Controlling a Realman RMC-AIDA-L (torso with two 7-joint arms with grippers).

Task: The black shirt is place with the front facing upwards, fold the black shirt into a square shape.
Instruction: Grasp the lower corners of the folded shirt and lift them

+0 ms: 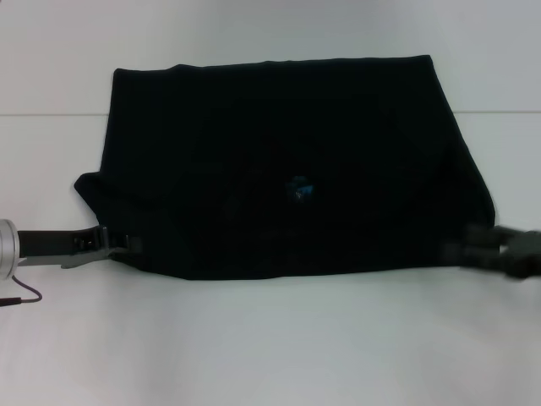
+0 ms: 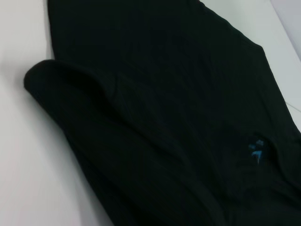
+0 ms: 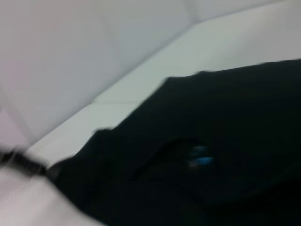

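black cloth of the black shirt (image 1: 287,161) is spread on the white counter (image 1: 270,347), already folded once into a wide band. left claw (image 1: 127,244) is clamped on one of its near corners and right claw (image 1: 456,252) is open above it; further folds are judged needed for a square.

The large black cloth shirt (image 1: 287,161) looks soft and matt, with smooth folds. The white flat table (image 1: 270,347) has a smooth, slightly matt surface. The left gripper (image 1: 118,244) shows grey, dull metal.
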